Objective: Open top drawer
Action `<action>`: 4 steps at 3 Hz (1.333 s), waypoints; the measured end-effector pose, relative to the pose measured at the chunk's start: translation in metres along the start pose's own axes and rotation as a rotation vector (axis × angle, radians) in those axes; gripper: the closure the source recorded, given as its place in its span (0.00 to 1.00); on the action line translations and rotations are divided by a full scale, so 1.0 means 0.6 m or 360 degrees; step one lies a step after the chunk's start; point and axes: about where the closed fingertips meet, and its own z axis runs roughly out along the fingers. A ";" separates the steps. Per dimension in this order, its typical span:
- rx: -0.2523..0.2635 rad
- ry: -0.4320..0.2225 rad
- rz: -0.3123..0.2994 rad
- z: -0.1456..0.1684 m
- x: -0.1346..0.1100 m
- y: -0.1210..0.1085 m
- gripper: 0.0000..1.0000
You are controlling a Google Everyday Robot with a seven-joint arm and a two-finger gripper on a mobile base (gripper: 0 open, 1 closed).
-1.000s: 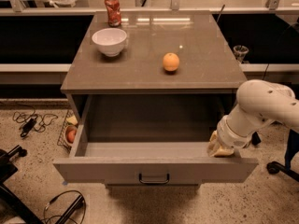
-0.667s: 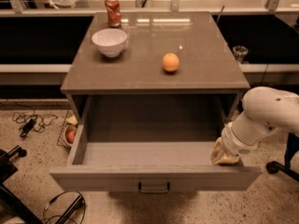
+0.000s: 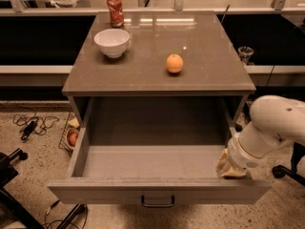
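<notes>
The top drawer (image 3: 152, 161) of the grey-taupe cabinet stands pulled far out toward the camera, showing a deep plain grey inside with nothing in it. Its dark bar handle (image 3: 157, 202) sits at the centre of the drawer front, low in the view. My white arm comes in from the right, and the gripper (image 3: 230, 167) rests at the drawer's front right corner, just inside the rim. The gripper's fingers are in view below the wrist, at the drawer's front wall.
On the cabinet top (image 3: 209, 56) stand a white bowl (image 3: 112, 42), a red can (image 3: 115, 11) and an orange (image 3: 174, 63). A wire basket with fruit (image 3: 71, 135) and cables (image 3: 31, 124) lie on the floor at the left. A chair base (image 3: 286, 173) is at the right.
The drawer has slid further out toward the camera, and the gripper and arm have moved with its front right corner.
</notes>
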 end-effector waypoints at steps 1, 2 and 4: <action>-0.0067 -0.0019 0.0036 0.005 -0.001 0.053 0.82; -0.0069 -0.0019 0.0036 0.006 -0.001 0.054 0.58; -0.0074 -0.0017 0.0033 0.007 -0.002 0.056 0.12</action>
